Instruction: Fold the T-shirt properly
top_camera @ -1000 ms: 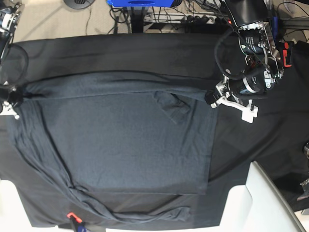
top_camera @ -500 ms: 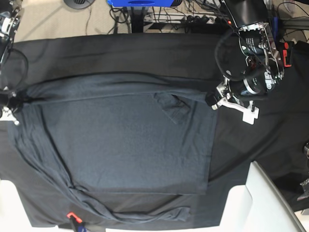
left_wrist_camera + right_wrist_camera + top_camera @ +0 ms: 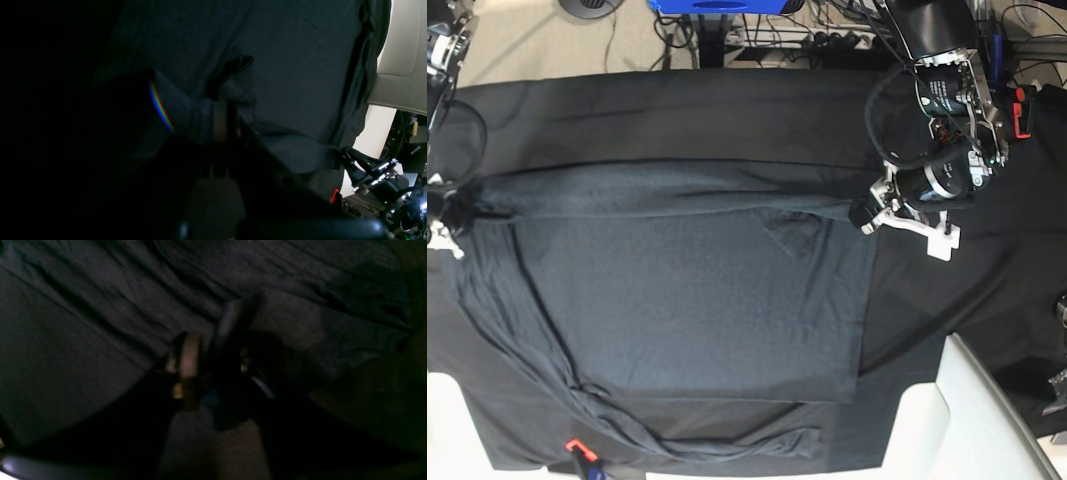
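- The shirt (image 3: 687, 310) is lying spread on the black cloth (image 3: 727, 110), its near hem close to the cloth's front edge, where a bunched sleeve (image 3: 727, 440) is trailing; if the fabric gets dragged forward, I think that sleeve could slip off the edge.
- The left gripper (image 3: 867, 215) is pinching the shirt's top corner with its jaws closed on the fabric, and the wrist view is showing cloth gathered between the fingers (image 3: 220, 120).
- The right gripper (image 3: 449, 225) is sitting at the opposite top corner, at the table's side edge. Its fingers (image 3: 190, 363) are showing a gap in the dim, blurred wrist view, and I cannot tell whether they are gripping anything.
- If only one corner is held, lifting now would likely pull the fold crooked, skewing the band (image 3: 657, 185) already turned over along the top.
- A small flap (image 3: 792, 235) is sticking up near the left gripper and may be getting creased into the fold.
- Open room: bare cloth is lying behind the shirt; cables and gear (image 3: 787, 35) are crowding the far edge.
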You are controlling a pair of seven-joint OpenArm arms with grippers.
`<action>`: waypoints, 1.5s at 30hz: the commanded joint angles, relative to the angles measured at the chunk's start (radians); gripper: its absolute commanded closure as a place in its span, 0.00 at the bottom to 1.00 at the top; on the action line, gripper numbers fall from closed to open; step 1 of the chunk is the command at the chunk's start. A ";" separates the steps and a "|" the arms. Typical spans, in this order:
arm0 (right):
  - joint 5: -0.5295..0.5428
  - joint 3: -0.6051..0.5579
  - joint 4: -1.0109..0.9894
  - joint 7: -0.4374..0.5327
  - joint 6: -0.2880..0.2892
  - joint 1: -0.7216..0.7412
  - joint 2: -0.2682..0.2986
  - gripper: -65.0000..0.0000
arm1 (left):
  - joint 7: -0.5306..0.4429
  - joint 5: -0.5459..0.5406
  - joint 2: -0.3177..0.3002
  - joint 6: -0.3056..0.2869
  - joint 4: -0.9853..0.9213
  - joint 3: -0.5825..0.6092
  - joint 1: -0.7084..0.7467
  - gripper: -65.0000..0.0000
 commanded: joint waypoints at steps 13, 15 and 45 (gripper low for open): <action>0.020 0.015 0.226 0.219 0.092 -0.080 0.020 0.24 | -0.111 -0.020 -0.013 -0.007 0.127 -0.006 0.013 0.37; 0.054 0.060 0.296 0.227 0.119 -0.133 0.018 0.26 | -0.123 -0.023 -0.024 -0.007 0.193 -0.006 0.027 0.21; 0.276 0.275 -0.021 0.197 0.222 -0.193 -0.051 0.30 | -0.117 -0.026 0.002 -0.296 0.359 -0.243 0.388 0.05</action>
